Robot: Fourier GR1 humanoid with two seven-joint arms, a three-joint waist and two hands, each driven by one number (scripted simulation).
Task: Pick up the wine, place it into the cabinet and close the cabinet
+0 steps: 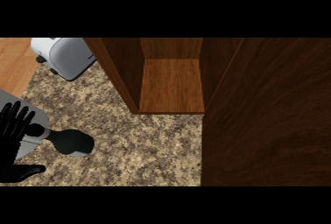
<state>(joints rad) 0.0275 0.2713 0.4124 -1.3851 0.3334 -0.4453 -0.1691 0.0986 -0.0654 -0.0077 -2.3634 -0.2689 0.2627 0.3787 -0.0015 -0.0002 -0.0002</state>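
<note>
- Head view, looking steeply down on a speckled brown and beige granite counter (149,148).
- At about 12 o'clock stands an open wooden cabinet (171,87); its inner floor is a lighter, reddish wood and its side walls are darker.
- The cabinet door (268,113) is swung open and fills the right side of the view from about 1 to 5 o'clock as a broad dark brown panel, its left edge running down from the cabinet's right wall.
- At about 8 o'clock, on the counter, is the wine (70,142): a dark bottle seen nearly from above, with a round black body and a narrower neck pointing toward 9 o'clock. It lies well apart from the cabinet, down and to the left of its open front.
- At about 9 o'clock, by the left edge, is the left hand (13,131), black, with its fingers straight and spread, pointing toward 12 o'clock, and its thumb stretched out toward 3 o'clock near the lower edge. It holds nothing. The bottle's neck is just beside its fingers; whether they touch is unclear.
- Under the hand shows a pale grey rounded shape (32,127); what it is cannot be told.
- At about 11 o'clock sits a grey and white toaster (65,57), just beside the cabinet's left wall.
- A strip of light wood (16,61) shows at the far upper left.
- The right hand shows nowhere in this view.
</note>
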